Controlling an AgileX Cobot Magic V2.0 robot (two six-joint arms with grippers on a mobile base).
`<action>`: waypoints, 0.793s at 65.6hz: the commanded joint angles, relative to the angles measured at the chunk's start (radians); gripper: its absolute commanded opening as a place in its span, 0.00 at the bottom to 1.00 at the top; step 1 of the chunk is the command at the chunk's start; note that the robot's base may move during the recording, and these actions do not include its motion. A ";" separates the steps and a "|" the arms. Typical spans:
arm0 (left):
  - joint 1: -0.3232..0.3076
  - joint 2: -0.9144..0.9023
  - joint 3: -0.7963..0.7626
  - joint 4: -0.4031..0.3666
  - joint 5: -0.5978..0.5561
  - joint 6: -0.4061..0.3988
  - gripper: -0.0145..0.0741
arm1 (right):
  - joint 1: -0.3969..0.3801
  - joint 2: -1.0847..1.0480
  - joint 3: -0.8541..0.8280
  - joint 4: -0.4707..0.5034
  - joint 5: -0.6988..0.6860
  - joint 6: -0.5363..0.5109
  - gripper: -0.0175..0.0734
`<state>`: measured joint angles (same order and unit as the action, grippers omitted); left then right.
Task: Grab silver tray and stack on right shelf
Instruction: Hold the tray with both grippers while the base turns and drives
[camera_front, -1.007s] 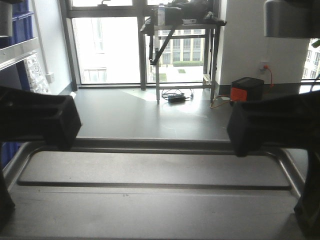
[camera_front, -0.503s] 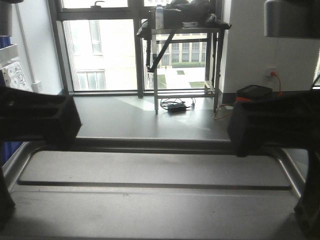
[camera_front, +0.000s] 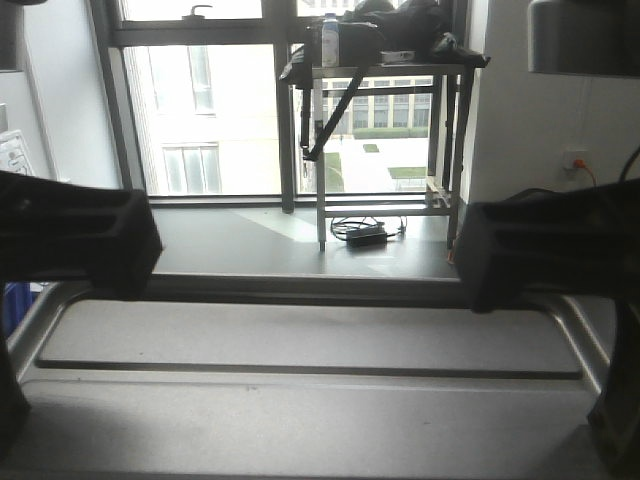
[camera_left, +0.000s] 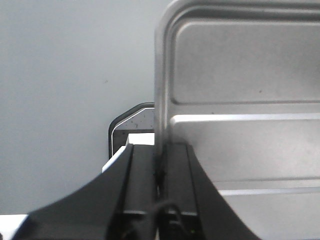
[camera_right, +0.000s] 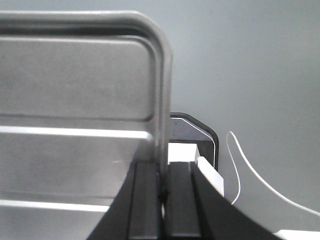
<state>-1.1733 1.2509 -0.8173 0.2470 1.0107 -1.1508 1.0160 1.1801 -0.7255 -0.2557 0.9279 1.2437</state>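
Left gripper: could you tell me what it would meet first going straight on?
The silver tray it grips: past the left gripper, a dark rounded object with a white part shows against the floor, depth unclear.

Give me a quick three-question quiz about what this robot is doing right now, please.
1. True or false: only one gripper holds the silver tray.
2. Where does the left gripper clamp the tray? A) its side rim B) a floor ridge C) nowhere
3. Fill in: the right gripper is ___ on the tray's rim.
Key: 1 false; 2 A; 3 shut.
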 joint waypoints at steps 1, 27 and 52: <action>-0.009 -0.026 -0.021 0.030 0.036 0.012 0.05 | -0.004 -0.025 -0.025 -0.056 0.008 -0.009 0.27; -0.009 -0.026 -0.021 0.030 0.038 0.012 0.05 | -0.004 -0.025 -0.025 -0.056 0.008 -0.009 0.27; -0.009 -0.026 -0.021 0.030 0.038 0.012 0.05 | -0.004 -0.025 -0.025 -0.056 0.008 -0.009 0.27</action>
<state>-1.1733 1.2509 -0.8173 0.2483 1.0107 -1.1508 1.0160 1.1801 -0.7255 -0.2557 0.9261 1.2437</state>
